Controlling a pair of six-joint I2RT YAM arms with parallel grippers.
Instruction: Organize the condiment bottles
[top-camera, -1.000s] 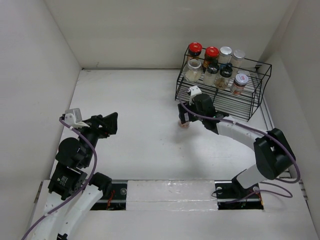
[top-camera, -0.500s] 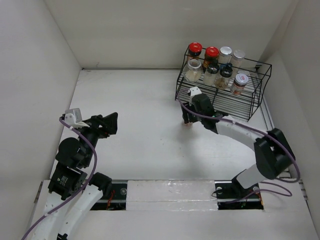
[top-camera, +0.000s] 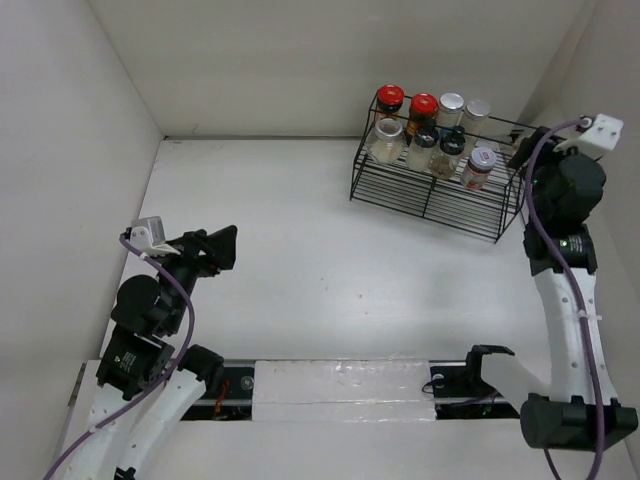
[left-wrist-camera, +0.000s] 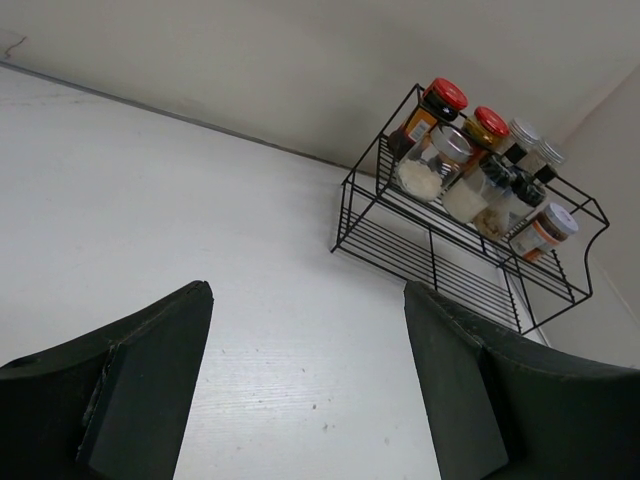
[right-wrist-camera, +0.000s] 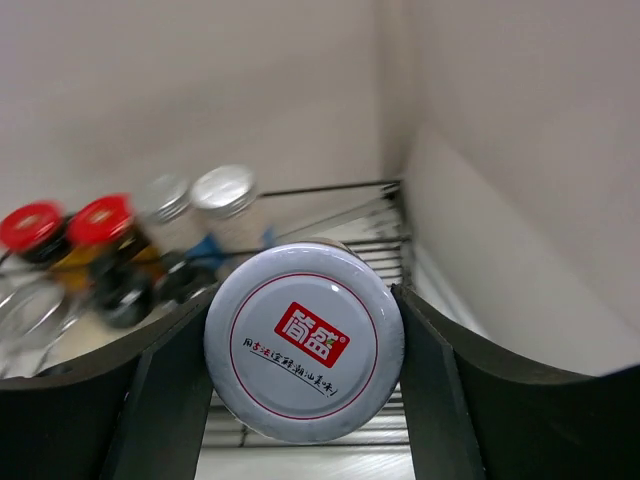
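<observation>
**Right arm tall at the rack's end, jar in its grip**

The right arm (top-camera: 568, 300) stands nearly straight up, with its wrist bent toward the right end of the black wire rack (top-camera: 430, 192). The right gripper (right-wrist-camera: 303, 300) clamps a white-lidded jar (right-wrist-camera: 305, 350) between both fingers. Beyond the jaws and off to their left, blurred red-lidded jars (right-wrist-camera: 100, 221) and silver-lidded jars (right-wrist-camera: 224, 190) stand in the rack. The left arm (top-camera: 150, 300) sits folded low. The left gripper (left-wrist-camera: 305, 370) has its jaws spread with nothing between them, and the rack lies well ahead of them, to the right.
</observation>
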